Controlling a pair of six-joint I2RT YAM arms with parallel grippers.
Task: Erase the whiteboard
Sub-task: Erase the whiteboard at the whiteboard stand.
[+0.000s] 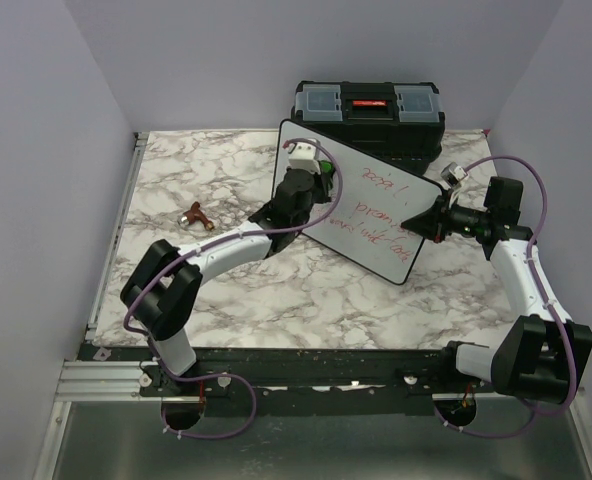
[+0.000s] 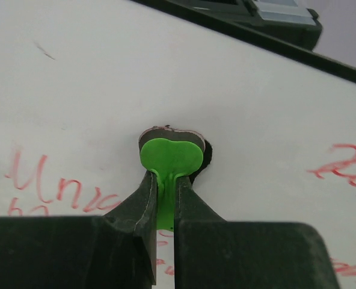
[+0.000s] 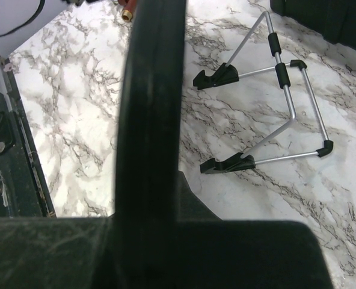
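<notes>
The whiteboard [image 1: 361, 215] stands tilted over the middle of the marble table, with red handwriting [image 1: 376, 218] on its right half. My left gripper [image 1: 314, 168] is shut on a green eraser [image 2: 171, 158], which presses flat against the board's upper left part [image 2: 166, 72]; red letters [image 2: 52, 186] lie to both sides. My right gripper [image 1: 423, 216] is shut on the board's right edge. In the right wrist view the board's black frame [image 3: 151, 90] runs up between the fingers of that gripper [image 3: 151, 198].
A black toolbox [image 1: 368, 108] with a red latch stands behind the board at the table's back edge. A small copper-coloured piece [image 1: 197, 214] lies on the left. A wire stand [image 3: 274, 108] with black feet lies on the table [image 1: 276, 300] under the board.
</notes>
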